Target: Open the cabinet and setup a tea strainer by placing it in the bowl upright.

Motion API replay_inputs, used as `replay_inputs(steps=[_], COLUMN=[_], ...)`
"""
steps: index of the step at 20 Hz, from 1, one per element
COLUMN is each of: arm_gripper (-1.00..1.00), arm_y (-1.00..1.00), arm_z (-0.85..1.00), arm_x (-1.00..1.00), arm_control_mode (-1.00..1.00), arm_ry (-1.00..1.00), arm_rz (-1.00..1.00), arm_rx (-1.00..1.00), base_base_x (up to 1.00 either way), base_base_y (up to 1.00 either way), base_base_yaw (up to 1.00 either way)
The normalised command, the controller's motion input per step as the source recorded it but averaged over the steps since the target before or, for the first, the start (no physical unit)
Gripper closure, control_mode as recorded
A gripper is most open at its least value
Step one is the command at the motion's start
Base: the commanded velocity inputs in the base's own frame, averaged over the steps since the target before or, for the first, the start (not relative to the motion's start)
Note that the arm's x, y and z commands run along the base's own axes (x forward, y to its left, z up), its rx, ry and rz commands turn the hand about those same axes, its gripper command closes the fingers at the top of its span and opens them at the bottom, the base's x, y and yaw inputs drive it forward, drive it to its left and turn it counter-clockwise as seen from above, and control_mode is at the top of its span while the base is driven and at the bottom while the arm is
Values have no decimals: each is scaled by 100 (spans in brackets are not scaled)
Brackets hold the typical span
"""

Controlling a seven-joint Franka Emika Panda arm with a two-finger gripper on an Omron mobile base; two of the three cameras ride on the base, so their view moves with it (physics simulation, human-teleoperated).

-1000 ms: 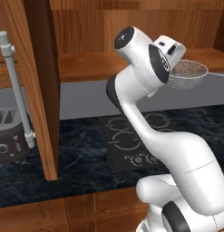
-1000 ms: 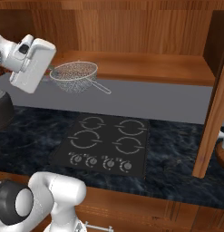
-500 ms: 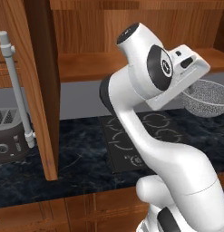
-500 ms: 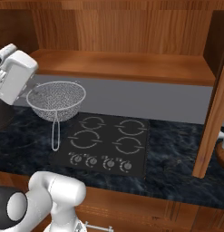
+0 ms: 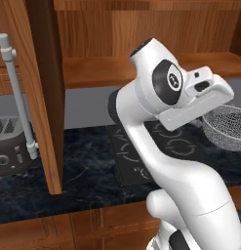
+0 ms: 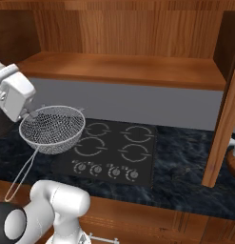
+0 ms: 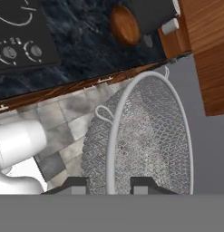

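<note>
Left of the stove [image 6: 107, 155], the gripper [image 6: 32, 114] is clamping the rim of the tea strainer [image 6: 52, 127], carrying it above the dark surface [image 6: 185, 162] with its mesh cup facing up and handle trailing down, likely so it can go upright into the wooden bowl [image 7: 124, 23]. Above the stove, the cabinet [image 6: 123, 66] is standing open, its right door [image 6: 226, 119] swung outward.

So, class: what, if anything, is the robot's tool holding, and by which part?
The tool holds the tea strainer by its thin metal rim, one finger on each side of it; the handle hangs free.
</note>
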Motion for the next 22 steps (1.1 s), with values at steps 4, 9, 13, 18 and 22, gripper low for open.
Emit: replay_inputs(steps=[4,9,13,18,22], arm_gripper=[100,100,100,100,100], arm_y=[-52,-54,-52,-46,-59], arm_z=[-26,-23,-26,-29,-29], arm_x=[-17,-6,0,0,-2], arm_control_mode=[-100,-100,-100,-100,-100], arm_ry=[-6,-1,0,0,0], arm_rz=[-26,-16,1,14,17], arm_rx=[2,0,0,0,0], base_base_x=[0,0,0,0,0], base_base_y=[0,0,0,0,0], base_base_yaw=[0,0,0,0,0])
